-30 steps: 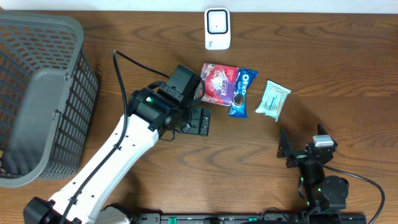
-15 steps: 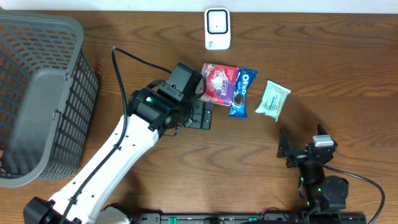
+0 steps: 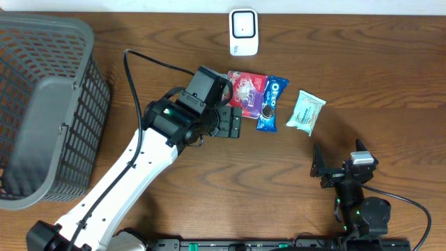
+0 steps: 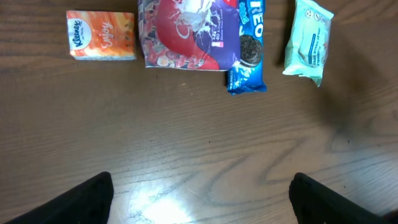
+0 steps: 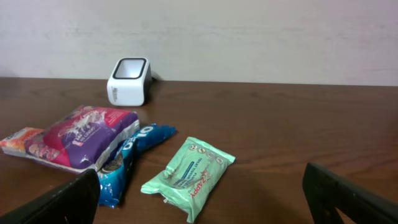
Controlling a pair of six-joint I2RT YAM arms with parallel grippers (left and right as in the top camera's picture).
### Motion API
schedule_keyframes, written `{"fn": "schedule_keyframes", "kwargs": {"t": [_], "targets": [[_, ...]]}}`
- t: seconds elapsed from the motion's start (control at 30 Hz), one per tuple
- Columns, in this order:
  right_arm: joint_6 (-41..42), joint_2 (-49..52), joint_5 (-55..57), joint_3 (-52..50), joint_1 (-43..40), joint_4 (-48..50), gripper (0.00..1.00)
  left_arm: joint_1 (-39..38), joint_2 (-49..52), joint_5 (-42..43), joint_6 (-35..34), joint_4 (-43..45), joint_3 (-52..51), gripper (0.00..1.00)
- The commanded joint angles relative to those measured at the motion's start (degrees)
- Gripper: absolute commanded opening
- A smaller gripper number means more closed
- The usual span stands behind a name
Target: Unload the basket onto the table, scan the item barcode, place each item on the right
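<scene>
The left gripper (image 4: 200,204), jaws spread wide, hovers just short of the purple snack bag (image 4: 186,34), which lies mid-worktop (image 3: 362,63) near the scanner (image 3: 244,31) at the far edge. It should centre over the bag alone, avoiding the touching Oreo pack (image 4: 249,46). The right gripper (image 5: 204,202) idles, spread.

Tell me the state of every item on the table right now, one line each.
left end effector, open, holding nothing
right end effector, open, holding nothing
purple snack bag, flat, overlapping Oreo pack
Oreo pack, flat, sealed
green packet, flat, apart from the others
Kleenex pack, flat, beside the bag
scanner, standing, nothing on it
basket, upright
</scene>
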Motion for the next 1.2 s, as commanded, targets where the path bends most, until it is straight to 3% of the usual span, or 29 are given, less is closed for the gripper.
{"fn": "schedule_keyframes", "kwargs": {"t": [0.0,0.37,1.17], "targets": [[0.8,-0.3,0.1,-0.1,0.4,-0.2,0.99,-0.2,0.8,-0.7,0.9,0.5,-0.3,0.85],[0.8,-0.3,0.1,-0.1,0.4,-0.2,0.99,-3.2,6.7,-0.7,0.9,-1.5,-0.3,0.84],[0.8,-0.3,0.1,-0.1,0.4,-0.2,0.99,-4.1,6.8,-4.9,1.8,-1.4,-0.3,0.85]]}}
